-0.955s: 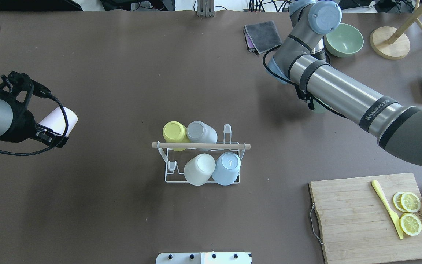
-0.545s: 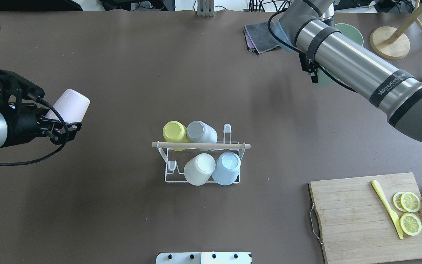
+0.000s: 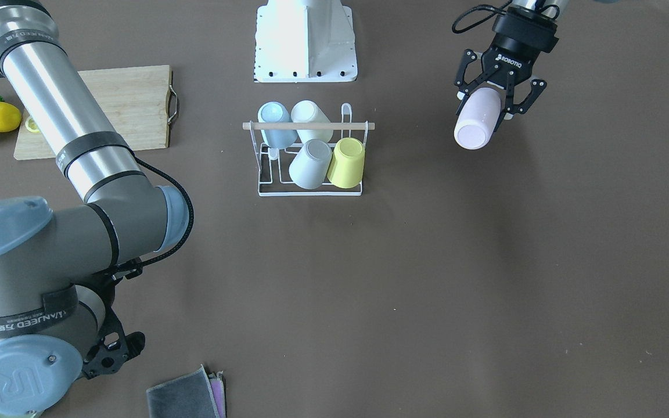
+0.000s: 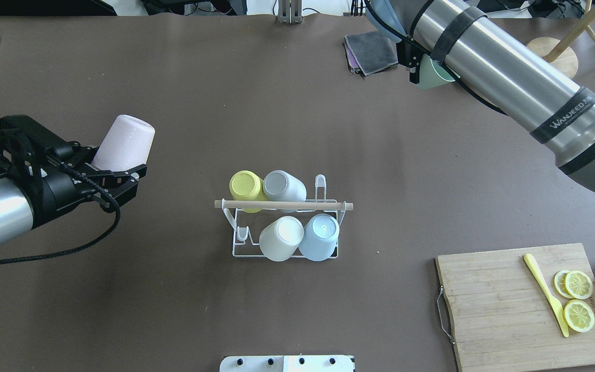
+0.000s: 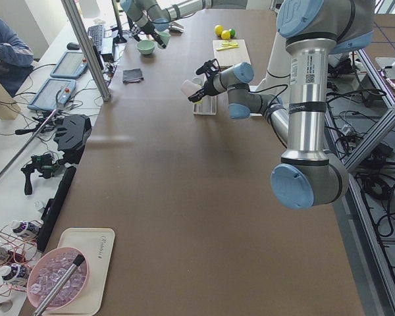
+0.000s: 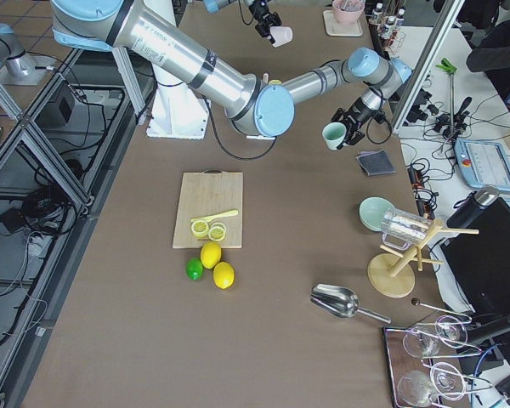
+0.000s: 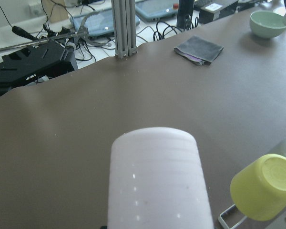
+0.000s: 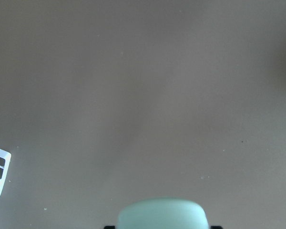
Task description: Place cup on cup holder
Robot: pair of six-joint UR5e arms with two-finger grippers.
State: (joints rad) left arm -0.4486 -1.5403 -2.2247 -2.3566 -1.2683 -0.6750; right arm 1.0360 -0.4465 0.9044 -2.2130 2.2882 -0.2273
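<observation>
Brown matting covered the table (image 4: 297,103); we saw the cup holder (image 4: 284,227) at its middle, the left gripper (image 3: 487,110) pinching a pink cup (image 3: 477,125) well aside, the right gripper (image 6: 347,127) clasping a green cup (image 6: 333,134), cluttered benches (image 5: 52,85) beyond.

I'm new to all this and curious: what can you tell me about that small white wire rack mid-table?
The white wire rack stands upright on the brown table, a light wooden rod across its top. Four cups sit bottom-up on its prongs: a yellow cup and a grey cup in the row farther from the robot, a white cup and a light blue cup in the nearer row. One prong per row is free. Nothing else touches it.
</observation>
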